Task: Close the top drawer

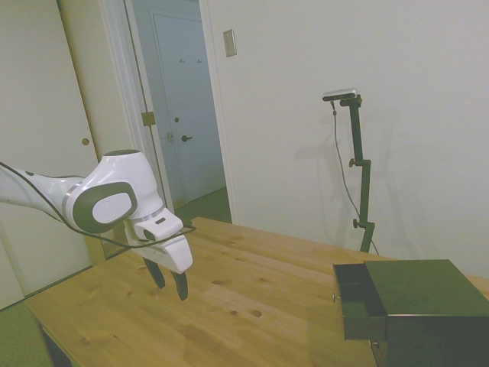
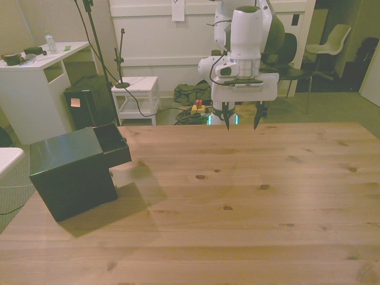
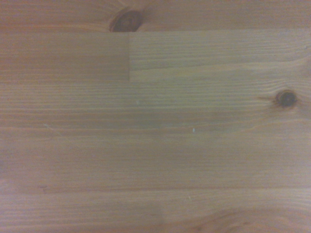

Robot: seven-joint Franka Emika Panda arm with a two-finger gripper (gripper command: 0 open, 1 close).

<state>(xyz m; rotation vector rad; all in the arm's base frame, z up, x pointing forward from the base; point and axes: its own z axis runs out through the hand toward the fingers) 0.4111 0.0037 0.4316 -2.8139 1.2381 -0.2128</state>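
A small dark green-black cabinet (image 2: 68, 169) stands near the table's edge at the front view's left, and at the lower right of the side view (image 1: 428, 306). Its top drawer (image 2: 114, 146) is pulled out, with a small round knob (image 2: 125, 140) on its front. In the side view the open drawer (image 1: 359, 302) shows an empty inside. My gripper (image 2: 242, 124) hangs open above the table's far edge, well away from the cabinet and holding nothing. It sits at the left of the side view (image 1: 170, 281). The wrist view holds only bare wood (image 3: 155, 126).
The wooden table (image 2: 237, 202) spreads between the gripper and the cabinet. Behind it stand a white desk (image 2: 35, 77), a white side table (image 2: 135, 89), chairs and cables on the floor. A door and a plain wall back the side view.
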